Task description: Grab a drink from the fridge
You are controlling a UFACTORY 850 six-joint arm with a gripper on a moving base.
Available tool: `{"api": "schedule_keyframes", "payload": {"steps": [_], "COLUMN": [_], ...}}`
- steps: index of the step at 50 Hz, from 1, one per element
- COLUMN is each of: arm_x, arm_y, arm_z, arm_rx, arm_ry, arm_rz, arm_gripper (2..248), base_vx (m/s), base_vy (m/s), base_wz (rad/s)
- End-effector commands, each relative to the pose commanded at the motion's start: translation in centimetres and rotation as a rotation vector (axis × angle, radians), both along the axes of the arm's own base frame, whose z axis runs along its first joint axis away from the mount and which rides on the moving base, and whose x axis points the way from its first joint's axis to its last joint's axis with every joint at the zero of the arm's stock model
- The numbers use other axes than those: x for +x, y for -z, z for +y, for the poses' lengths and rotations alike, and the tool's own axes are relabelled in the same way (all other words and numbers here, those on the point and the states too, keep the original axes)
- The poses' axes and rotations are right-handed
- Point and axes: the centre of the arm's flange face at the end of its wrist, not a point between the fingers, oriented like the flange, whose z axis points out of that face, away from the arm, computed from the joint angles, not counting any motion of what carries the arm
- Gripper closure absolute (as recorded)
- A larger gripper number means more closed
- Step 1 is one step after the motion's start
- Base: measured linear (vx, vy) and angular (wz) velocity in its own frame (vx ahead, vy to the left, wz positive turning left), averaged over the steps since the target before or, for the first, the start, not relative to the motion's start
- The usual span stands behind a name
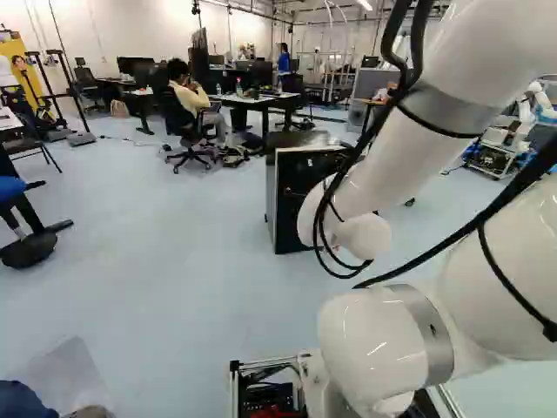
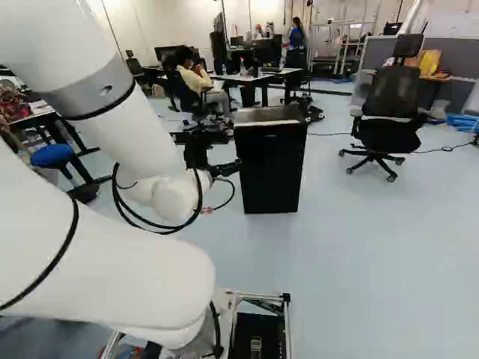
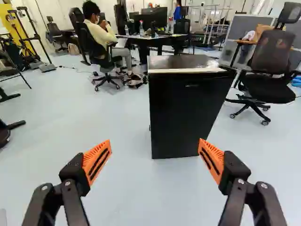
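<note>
"Please, where is the fridge (image 3: 188,113)?"
"It stands on the floor (image 3: 127,197), well ahead of the end effector (image 2: 228,153), between twelve and one o'clock."
"And the fingers (image 3: 97,160)?"
"They are wide apart. Farther to the right, one office chair (image 3: 270,88) stands toward two o'clock."

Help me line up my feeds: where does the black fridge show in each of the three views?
Left base view: the fridge stands just right of the middle, partly hidden by the arm.
Right base view: a little right of the middle, to the right of the arm.
Wrist view: ahead of the open gripper, beyond its fingertips.
Shared landmark: the worktable with monitors, farther off than the fridge.
</note>
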Motion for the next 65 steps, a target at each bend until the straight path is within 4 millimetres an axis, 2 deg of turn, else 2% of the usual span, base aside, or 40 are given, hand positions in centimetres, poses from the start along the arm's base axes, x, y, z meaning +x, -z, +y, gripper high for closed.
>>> {"api": "schedule_keyframes", "payload": {"steps": [65], "arm_x": [0.00], "arm_y": [0.00], "arm_z": [0.00], "arm_rx": [0.000], "arm_ry": [0.000], "arm_rz": [0.000], "arm_gripper": [3], "base_vx": [0.009], "base_vy": [0.000], "base_wz": [-0.001]}}
